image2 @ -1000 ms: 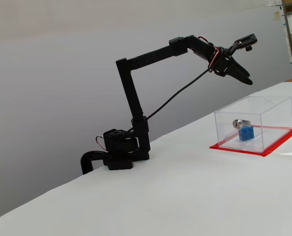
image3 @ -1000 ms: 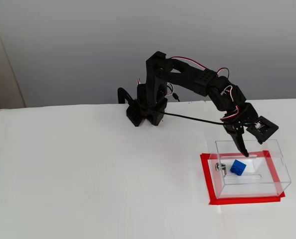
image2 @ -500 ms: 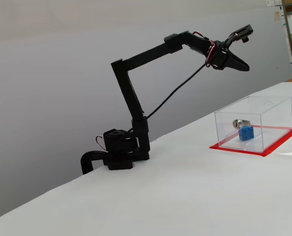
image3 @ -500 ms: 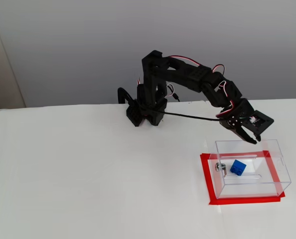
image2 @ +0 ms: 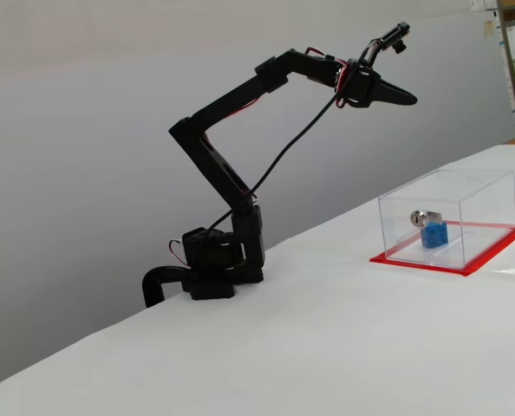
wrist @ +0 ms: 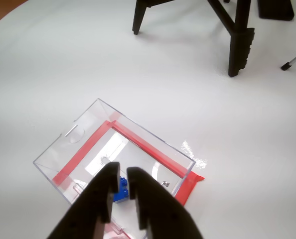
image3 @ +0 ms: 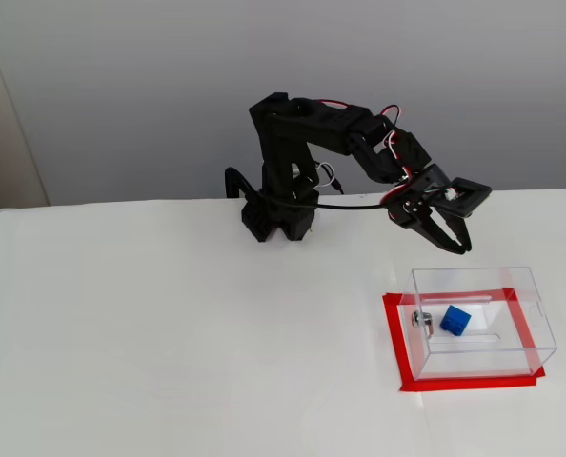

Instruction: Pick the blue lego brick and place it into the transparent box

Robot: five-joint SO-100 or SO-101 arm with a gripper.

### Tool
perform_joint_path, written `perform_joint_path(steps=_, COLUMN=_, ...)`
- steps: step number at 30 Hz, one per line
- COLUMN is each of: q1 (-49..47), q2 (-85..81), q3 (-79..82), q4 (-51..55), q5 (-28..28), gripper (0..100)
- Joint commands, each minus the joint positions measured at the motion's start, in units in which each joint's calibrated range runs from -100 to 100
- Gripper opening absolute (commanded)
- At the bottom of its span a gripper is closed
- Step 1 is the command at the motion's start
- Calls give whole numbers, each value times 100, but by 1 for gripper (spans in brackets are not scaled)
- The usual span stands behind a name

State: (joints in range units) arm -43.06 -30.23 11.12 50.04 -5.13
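Observation:
The blue lego brick (image2: 433, 232) (image3: 454, 320) lies on the floor of the transparent box (image2: 470, 192) (image3: 526, 328), right beside a small silver cylinder (image2: 421, 217) (image3: 421, 319). The box stands on a red tape outline (image2: 492, 251) (image3: 394, 333). My gripper (image2: 411, 100) (image3: 461, 245) hangs in the air above and behind the box, touching nothing. In the wrist view its two black fingers (wrist: 100, 199) sit almost together, and the gripper (wrist: 123, 170) holds nothing. Past the tips, the brick (wrist: 119, 194) shows far below inside the box (wrist: 80, 137).
The arm's black base (image2: 214, 270) (image3: 278, 219) is clamped at the table's back edge, with a black cable hanging along the arm. Dark stand legs (wrist: 239, 42) rise beyond the box in the wrist view. White tabletop (image3: 169, 333) spreads left of the box.
The arm has lifted and drawn back from over the box toward its base. The fingers have come closer together. Brick and cylinder have stayed put in the box.

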Motion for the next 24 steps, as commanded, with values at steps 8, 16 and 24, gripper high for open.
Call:
perform_joint_path(steps=8, q1=1300, q2=-1716, q3=1022, q4=-43, q5=116, gripper=2)
perform_joint_path(steps=16, q1=2446, q2=-2743, q3=1854, q4=-43, q5=111, gripper=1)
perform_joint_path(steps=24, q1=3230, q2=-3353, q3=2351, q4=-35, q5=116, gripper=1)
